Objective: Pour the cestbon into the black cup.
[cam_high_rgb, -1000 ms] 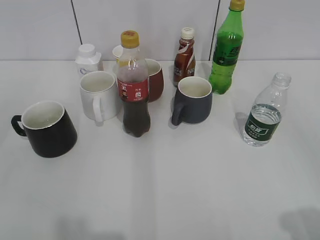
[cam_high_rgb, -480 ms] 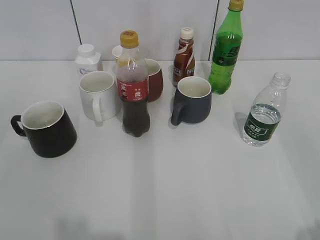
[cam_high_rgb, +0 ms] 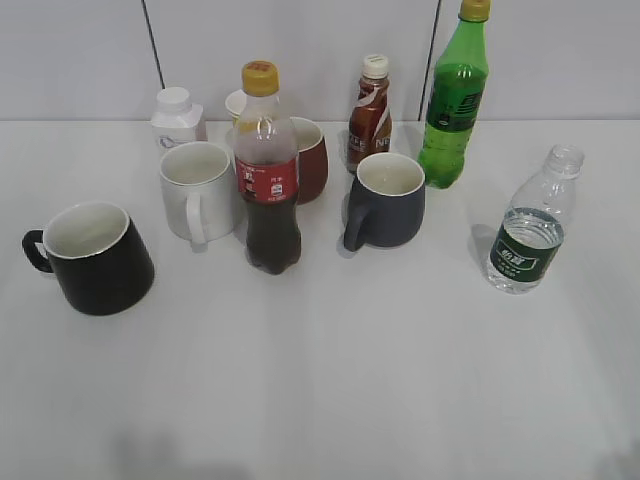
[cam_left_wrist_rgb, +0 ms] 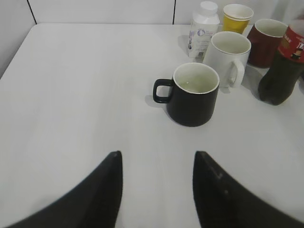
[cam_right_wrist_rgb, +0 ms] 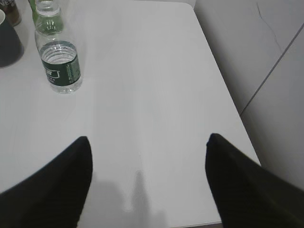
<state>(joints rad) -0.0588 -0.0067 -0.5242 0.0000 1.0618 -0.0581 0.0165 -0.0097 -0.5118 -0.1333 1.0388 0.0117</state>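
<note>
So the cestbon [cam_high_rgb: 530, 232] is stood upright, cap off, on the right side of the white table [cam_high_rgb: 400, 380], well apart from the black cup [cam_high_rgb: 90, 258], which is parked at the far left with its handle turned away from the rest. Neither is touched by anything. The left gripper [cam_left_wrist_rgb: 156, 175] is held above bare table just short of the black cup, jaws spread. The right gripper [cam_right_wrist_rgb: 148, 164] is seen with jaws wide apart too, the cestbon up ahead to its left.
</note>
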